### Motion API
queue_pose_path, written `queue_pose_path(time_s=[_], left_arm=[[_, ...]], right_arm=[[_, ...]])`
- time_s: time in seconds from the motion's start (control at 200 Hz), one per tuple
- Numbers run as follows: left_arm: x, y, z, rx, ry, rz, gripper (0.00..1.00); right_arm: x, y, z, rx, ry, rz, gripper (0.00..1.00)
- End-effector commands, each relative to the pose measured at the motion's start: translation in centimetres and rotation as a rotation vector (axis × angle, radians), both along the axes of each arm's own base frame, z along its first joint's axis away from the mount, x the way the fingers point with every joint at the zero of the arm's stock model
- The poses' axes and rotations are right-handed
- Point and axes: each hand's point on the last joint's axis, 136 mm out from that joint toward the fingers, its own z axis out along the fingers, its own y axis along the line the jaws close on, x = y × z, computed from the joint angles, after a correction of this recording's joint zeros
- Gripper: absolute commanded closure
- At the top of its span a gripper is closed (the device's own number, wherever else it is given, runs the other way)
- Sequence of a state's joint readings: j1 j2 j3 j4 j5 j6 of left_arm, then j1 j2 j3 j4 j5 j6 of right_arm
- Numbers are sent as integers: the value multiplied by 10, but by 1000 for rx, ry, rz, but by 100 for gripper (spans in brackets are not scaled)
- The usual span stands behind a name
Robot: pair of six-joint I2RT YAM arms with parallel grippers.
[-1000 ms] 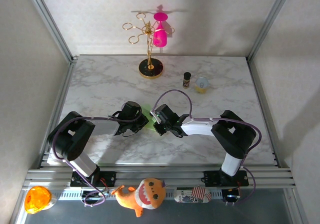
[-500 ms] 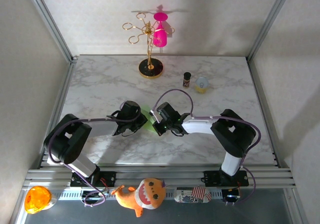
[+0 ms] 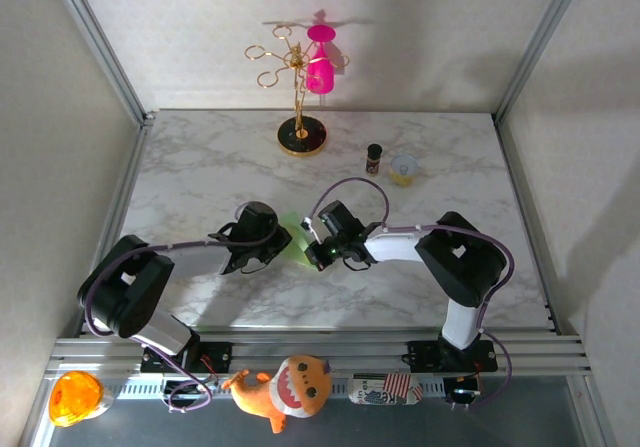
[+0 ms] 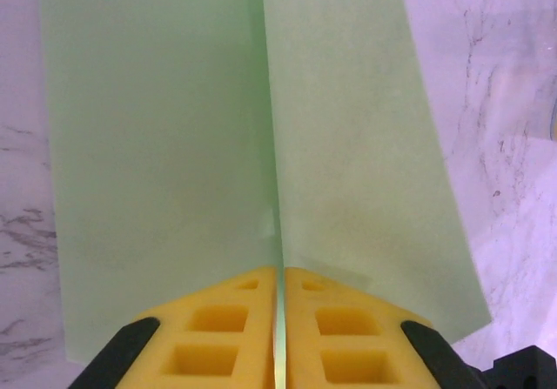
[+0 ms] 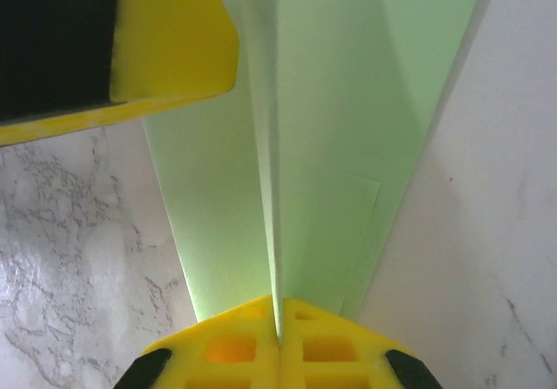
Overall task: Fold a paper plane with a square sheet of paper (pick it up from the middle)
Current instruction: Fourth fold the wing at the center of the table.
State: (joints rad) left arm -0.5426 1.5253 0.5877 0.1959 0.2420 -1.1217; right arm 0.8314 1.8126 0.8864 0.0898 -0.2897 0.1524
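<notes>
Paper plane [image 4: 157, 145]: thin matt paper, smooth, crisply creased. Table [image 4: 513, 145]: polished marble-look top, faint sheen. Left pincer [image 4: 280, 271] pads [image 4: 218, 324]: yellow, matt, possibly moulded rubber or plastic.

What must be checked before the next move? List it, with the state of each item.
1. Left gripper shut on the centre ridge of the paper: ok.
2. Right gripper shut on the same ridge: ok.
3. No tear seen on either side of the ridge: ok.
4. Bottle and cup stand apart from the paper: ok.
5. Front end of the paper folded to a point: cannot tell.
</notes>
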Motion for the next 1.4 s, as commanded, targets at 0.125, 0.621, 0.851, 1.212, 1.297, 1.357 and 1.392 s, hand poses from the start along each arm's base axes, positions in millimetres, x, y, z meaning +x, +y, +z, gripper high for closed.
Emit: queue_pose_path(time_s=[0.125, 0.621, 0.851, 1.212, 1.297, 1.357, 1.392], left_arm=[[0, -17, 15, -118, -71, -42, 85], [5, -23, 39, -257, -216, -79, 86], [8, -31, 42, -298, -234, -104, 91], [14, -37, 28, -306, -191, -91, 97], [16, -35, 24, -295, -176, -76, 98], [15, -34, 19, -287, -161, -69, 98], [15, -33, 17, -285, -156, -65, 98]], right_arm=[[-4, 1, -6, 39, 128, -3, 92], [-4, -4, -12, 68, 231, -13, 91], [-4, -6, -14, 66, 259, -17, 89], [-4, -8, -17, 62, 280, -17, 84], [-4, -9, -17, 62, 282, -25, 83], [-4, -10, -16, 68, 285, -27, 82], [-4, -10, -16, 73, 288, -29, 82]])
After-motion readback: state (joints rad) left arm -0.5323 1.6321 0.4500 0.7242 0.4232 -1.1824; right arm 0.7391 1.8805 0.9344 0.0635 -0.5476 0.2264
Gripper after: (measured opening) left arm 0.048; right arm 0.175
